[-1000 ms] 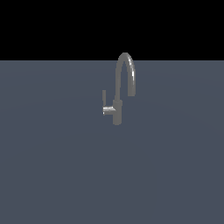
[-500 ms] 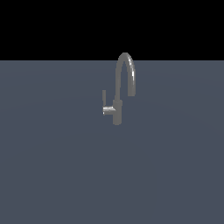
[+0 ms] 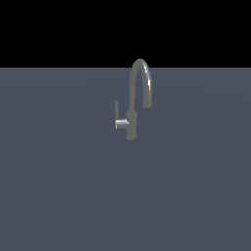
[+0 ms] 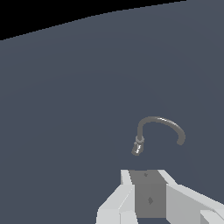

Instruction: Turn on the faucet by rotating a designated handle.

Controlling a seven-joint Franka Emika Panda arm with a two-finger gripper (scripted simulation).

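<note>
Since the arm does not appear in the exterior view at all, I read the approach as barely begun: that camera shows only the wide dark grey surface (image 3: 73, 196) and the faucet (image 3: 131, 122) standing alone on it, near the middle, a little toward the exterior view's right. Nothing else sits around it, so I have open room to come in from any side. The gooseneck spout (image 3: 142, 73) arches up from the upright body and drops toward the exterior view's right, which keeps the opposite flank free. That is where the handle (image 3: 118, 117) sticks out: a short stub off the body toward the exterior view's left, ending in a slim bar turned upward. It looks untouched, so I judge the tap not yet turned. From the wrist view I see the faucet (image 4: 157, 131) from above and well apart from the gripper (image 4: 148, 197), whose pale housing fills the near edge. The camera seems aimed at the tap to line up the descent. The fingertips show within the frame, so I can tell that the jaws are spread apart; nothing is between them that I can see. The bar is thin and will need a careful lateral push.
</note>
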